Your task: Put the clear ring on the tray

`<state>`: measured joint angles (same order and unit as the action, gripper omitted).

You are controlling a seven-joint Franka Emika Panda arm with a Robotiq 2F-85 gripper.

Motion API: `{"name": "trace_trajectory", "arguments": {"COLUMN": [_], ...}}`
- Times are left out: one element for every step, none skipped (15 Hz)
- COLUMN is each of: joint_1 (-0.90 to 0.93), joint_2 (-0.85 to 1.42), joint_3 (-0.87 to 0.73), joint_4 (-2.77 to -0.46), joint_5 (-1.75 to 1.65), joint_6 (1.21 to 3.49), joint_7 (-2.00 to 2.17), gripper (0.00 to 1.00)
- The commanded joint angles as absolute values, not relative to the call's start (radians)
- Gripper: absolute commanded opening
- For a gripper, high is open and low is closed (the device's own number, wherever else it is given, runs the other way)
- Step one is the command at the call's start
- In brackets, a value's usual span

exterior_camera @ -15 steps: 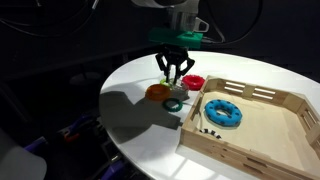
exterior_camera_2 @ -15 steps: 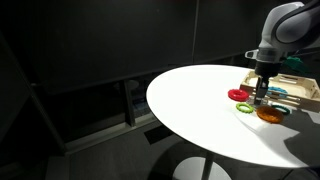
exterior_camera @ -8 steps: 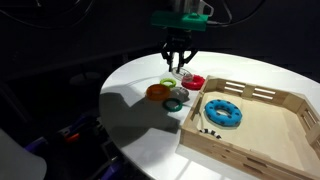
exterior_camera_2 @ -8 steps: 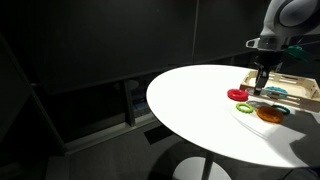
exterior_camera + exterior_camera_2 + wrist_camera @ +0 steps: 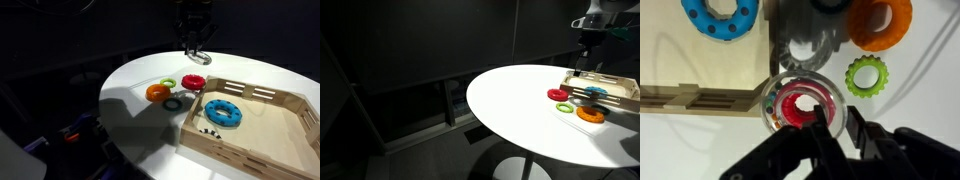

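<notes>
In the wrist view my gripper (image 5: 837, 124) is shut on the rim of the clear ring (image 5: 832, 92) and holds it in the air. The red ring (image 5: 800, 105) on the table shows through it. The light wooden tray (image 5: 700, 62) lies at the upper left with a blue ring (image 5: 720, 15) inside. In an exterior view my gripper (image 5: 195, 46) hangs well above the red ring (image 5: 193, 82), beside the tray (image 5: 262, 138). The clear ring can be made out there.
An orange ring (image 5: 158, 92), a pale green ring (image 5: 167, 81) and a dark green ring (image 5: 175, 103) lie on the round white table (image 5: 130, 95) beside the tray. The blue ring (image 5: 223, 113) lies in the tray. The table edge drops off all round.
My gripper has risen from table level among the rings, carrying the clear ring, and has shifted over the red ring towards the tray side.
</notes>
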<state>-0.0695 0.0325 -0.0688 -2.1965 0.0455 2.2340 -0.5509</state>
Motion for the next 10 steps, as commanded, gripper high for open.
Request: {"name": "trace_trajectory", "arguments": {"joint_1": [-0.094,-0.101,-0.107,-0.113,-0.12,-0.126,-0.131,-0.137,-0.142,-0.148], "joint_2": [0.06,0.069,0.077,0.089,0.103,0.116,0.131,0.145,0.16,0.174], "joint_3": [-0.088,-0.094,-0.099,-0.104,-0.109,-0.114,-0.119,-0.122,-0.126,-0.129], "joint_4": [-2.11,-2.092,-2.077,-2.064,-2.051,-2.041,-2.03,-2.024,-2.018,-2.013], "joint_5": [0.03,0.026,0.027,0.023,0.017,0.013,0.006,0.001,-0.005,-0.008], "joint_6": [2.199,2.2,2.2,2.204,2.204,2.205,2.204,2.204,2.203,2.202], "joint_7": [-0.498,-0.485,-0.478,-0.466,-0.452,-0.441,-0.429,-0.418,-0.408,-0.403], "gripper": [0.1,0.1,0.1,0.1,0.1,0.1,0.1,0.1,0.1,0.1]}}
